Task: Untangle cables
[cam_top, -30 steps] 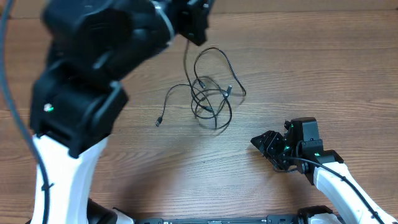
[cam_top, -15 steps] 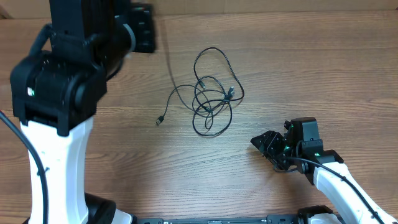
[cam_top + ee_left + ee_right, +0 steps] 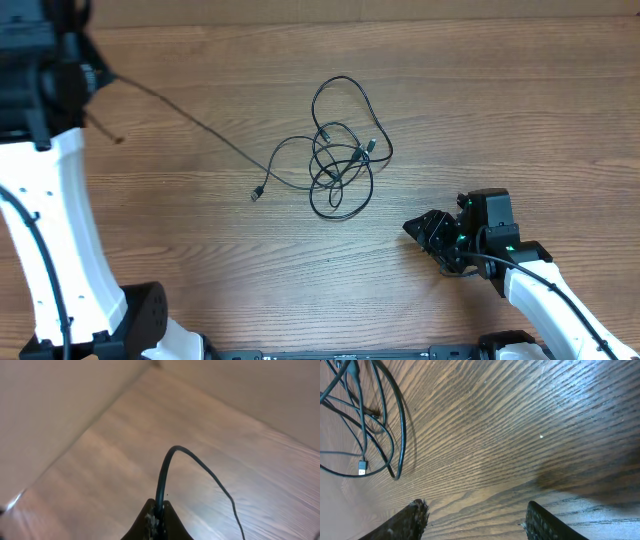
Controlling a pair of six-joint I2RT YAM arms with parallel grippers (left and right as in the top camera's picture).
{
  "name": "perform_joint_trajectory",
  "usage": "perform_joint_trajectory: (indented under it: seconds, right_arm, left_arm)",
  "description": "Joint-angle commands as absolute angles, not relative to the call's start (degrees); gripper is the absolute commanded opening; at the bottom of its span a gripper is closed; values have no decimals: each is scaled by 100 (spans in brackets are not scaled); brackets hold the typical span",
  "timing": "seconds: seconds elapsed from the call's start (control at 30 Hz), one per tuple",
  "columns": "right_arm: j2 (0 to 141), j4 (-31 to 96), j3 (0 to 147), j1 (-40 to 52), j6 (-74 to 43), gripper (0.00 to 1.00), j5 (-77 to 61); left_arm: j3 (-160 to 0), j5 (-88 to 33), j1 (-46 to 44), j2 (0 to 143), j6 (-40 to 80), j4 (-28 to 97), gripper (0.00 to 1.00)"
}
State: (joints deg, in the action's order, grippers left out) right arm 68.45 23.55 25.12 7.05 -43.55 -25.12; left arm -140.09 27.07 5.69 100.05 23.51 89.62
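Centrally on the wooden worktop (image 3: 500,100) lie the cables (image 3: 335,165), thin and black, heaped in several overlapping loops with a tight knot of crossings in the middle. One larger loop stands out toward the far edge. A loose end with a small silvery plug (image 3: 257,194) trails out on the left side of the heap and rests flat on the wood. From the heap a single strand (image 3: 190,115) runs in a nearly straight line to the far left corner.

That strand ends at the left arm (image 3: 50,230), which reaches high over the left edge of the worktop. Its wrist view shows the left fingers (image 3: 150,520) pressed together on the strand, which arches out from the tips and drops away to the right.

The right arm (image 3: 540,285) sits low at the near right, well apart from the heap and pointing toward it. The right fingers (image 3: 415,517) stand apart just above the wood, with nothing between them.
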Motion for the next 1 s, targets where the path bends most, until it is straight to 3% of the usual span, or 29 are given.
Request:
perform_joint_trajectory:
  seconds: [0.0, 0.2, 0.23, 0.27, 0.3, 0.33, 0.37, 0.57, 0.77, 0.97]
  right_arm:
    - [6829, 2311, 2515, 679, -4303, 62, -2539]
    - [6829, 2309, 2515, 679, -4320, 62, -2556]
    - [6829, 2309, 2515, 679, -4320, 62, -2556]
    - [6829, 2309, 2515, 679, -4320, 62, -2554]
    - [6829, 2307, 2515, 679, -4320, 62, -2554]
    - [6829, 2303, 2515, 679, -4320, 62, -2552]
    - [6829, 2281, 2515, 679, -4318, 61, -2550]
    - [6829, 2274, 2515, 679, -4313, 62, -2545]
    - [6829, 2290, 2515, 679, -4318, 62, -2552]
    - [6829, 2311, 2515, 679, -4320, 62, -2556]
  left_arm:
    - [-14073, 2436, 952, 10165, 2578, 9148, 4]
    - [-14073, 2436, 1203, 10506, 2576, 9474, 4]
    - [-14073, 2418, 1203, 10589, 2578, 9511, 9]
    - [-14073, 2357, 1201, 10652, 2578, 9522, 20]
    - [-14073, 2171, 1199, 10696, 2578, 9515, 46]
    - [-14073, 1658, 1197, 10790, 2578, 9513, 86]
    - [-14073, 869, 1194, 10910, 2569, 9491, 98]
    - [-14073, -982, 926, 11343, 1551, 9378, 98]
    - [-14073, -1076, 178, 11834, 336, 9518, 98]
    - [-14066, -1052, -576, 12307, -137, 9682, 98]
